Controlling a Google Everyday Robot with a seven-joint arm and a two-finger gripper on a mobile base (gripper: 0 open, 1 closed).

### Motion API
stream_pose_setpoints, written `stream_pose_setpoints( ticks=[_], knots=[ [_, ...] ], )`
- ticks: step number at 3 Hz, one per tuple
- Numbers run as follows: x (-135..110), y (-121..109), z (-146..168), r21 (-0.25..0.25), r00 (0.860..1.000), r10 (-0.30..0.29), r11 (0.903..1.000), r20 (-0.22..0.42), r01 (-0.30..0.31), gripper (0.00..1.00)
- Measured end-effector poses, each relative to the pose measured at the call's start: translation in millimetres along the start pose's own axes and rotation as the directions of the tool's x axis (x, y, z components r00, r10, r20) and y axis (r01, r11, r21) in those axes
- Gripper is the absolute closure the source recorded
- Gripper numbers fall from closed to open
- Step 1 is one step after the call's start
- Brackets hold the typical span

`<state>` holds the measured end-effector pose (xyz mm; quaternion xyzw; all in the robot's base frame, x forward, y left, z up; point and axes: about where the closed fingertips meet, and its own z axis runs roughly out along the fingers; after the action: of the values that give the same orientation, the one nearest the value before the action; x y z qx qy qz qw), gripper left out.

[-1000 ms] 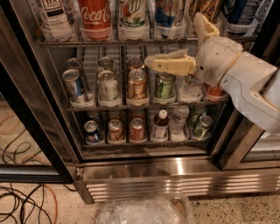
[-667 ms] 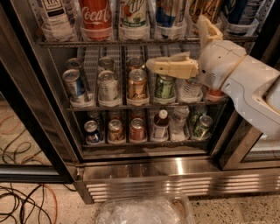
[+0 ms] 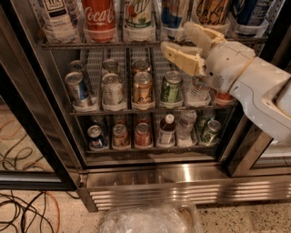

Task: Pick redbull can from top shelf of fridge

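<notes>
Camera view looks straight into the fridge [image 3: 159, 177], and the step in hand reads as the approach, with no grasp made yet. The tool [image 3: 176, 38] hangs in front of the racks, right of centre and about level with the front rail of the top shelf [image 3: 91, 45]. Its two tan fingers [image 3: 182, 55] are spread apart with nothing between them.

The redbull can [image 3: 174, 13] is probably the blue-and-silver one standing on that shelf just above and behind the tool, between a green-labelled bottle [image 3: 138, 16] and a gold-and-black can [image 3: 211, 11]. Only its lower body shows, since the upper edge of the view cuts off the rest. It stands upright with its long axis vertical and its base down in a white lane, so the lid should point up, out of sight.

By my judgement the next move calls for lifting the tool clear of the shelf rail and then pushing it inward so one finger passes on each side of the can's body. As seen here the fingers sit one above the other on a slant, so the wrist may need turning to close across the can's width. The neighbours stand close on both sides, leaving little room for error
</notes>
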<state>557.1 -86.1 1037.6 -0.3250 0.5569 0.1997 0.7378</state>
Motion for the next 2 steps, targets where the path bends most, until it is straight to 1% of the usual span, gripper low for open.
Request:
stream_pose_setpoints(
  ticks=[1,2],
  knots=[
    [0.0,0.1,0.1,0.000,1.000,0.000,1.0000,0.000,0.000,0.34],
    [-0.1,0.3,0.4,-0.001,1.000,0.000,1.0000,0.000,0.000,0.40]
  ],
)
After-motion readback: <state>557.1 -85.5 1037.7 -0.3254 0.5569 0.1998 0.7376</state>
